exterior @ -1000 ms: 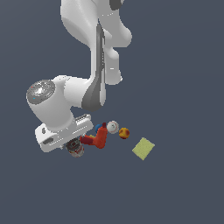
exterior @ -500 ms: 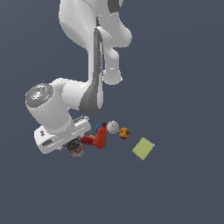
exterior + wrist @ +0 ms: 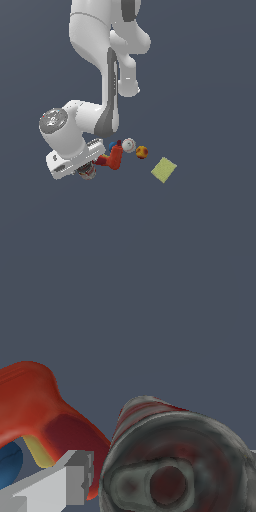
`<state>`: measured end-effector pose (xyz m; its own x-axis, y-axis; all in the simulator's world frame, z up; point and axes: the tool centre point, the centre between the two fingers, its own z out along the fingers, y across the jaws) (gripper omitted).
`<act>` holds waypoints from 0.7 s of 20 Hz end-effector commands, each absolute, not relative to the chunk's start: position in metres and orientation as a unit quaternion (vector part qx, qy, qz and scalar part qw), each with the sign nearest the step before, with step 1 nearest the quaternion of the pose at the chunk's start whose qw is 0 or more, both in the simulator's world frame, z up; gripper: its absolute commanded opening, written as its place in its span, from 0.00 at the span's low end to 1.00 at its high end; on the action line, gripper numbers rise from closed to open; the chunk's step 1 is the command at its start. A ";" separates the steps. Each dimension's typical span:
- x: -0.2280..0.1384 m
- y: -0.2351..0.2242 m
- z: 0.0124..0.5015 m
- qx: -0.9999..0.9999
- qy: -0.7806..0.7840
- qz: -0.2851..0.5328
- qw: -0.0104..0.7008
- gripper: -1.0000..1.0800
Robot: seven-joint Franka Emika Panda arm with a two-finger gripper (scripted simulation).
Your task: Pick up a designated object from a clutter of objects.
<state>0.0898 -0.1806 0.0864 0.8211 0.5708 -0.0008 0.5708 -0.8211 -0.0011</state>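
Observation:
The tin can [image 3: 88, 174] with a red-and-white label and grey rims stands under my hand at the exterior view's left end of the clutter. In the wrist view the tin can [image 3: 172, 456] fills the space between my fingers, its dark top facing the camera. My gripper [image 3: 85, 170] is open, with its jaws on either side of the can. One grey finger [image 3: 70, 483] stands close beside the can, with a thin gap showing. The other finger only shows at the frame's edge. The red L-shaped tool [image 3: 114, 159] lies right next to the can, and it also shows in the wrist view [image 3: 40, 406].
A blue piece [image 3: 111, 146] lies behind the red tool. A white ball [image 3: 129, 145], an orange-yellow ball [image 3: 142, 152] and a flat yellow-green square [image 3: 164, 170] lie further to the exterior view's right. The surface is plain dark grey.
My hand has come down a little over the can. The can and the other objects have not moved.

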 end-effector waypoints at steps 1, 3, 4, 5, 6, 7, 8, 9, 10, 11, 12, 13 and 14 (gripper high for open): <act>0.090 -0.181 0.079 -0.954 -0.299 0.000 0.000 0.96; 0.091 -0.181 0.077 -0.954 -0.299 0.000 0.000 0.96; 0.091 -0.181 0.077 -0.954 -0.299 0.000 0.000 0.96; 0.091 -0.181 0.077 -0.954 -0.299 0.000 0.000 0.96; 0.091 -0.181 0.077 -0.954 -0.299 0.000 0.000 0.00; 0.091 -0.181 0.077 -0.954 -0.299 0.000 0.000 0.00; 0.091 -0.181 0.077 -0.954 -0.299 0.000 0.000 0.00; 0.091 -0.181 0.077 -0.954 -0.299 0.000 0.000 0.00; 0.091 -0.181 0.077 -0.954 -0.299 0.000 0.000 0.00; 0.091 -0.181 0.077 -0.954 -0.299 0.000 0.000 0.00; 0.091 -0.181 0.077 -0.954 -0.299 0.000 0.000 0.00; 0.091 -0.181 0.077 -0.954 -0.299 0.000 0.000 0.00; 0.091 -0.181 0.077 -0.954 -0.299 0.000 0.000 0.00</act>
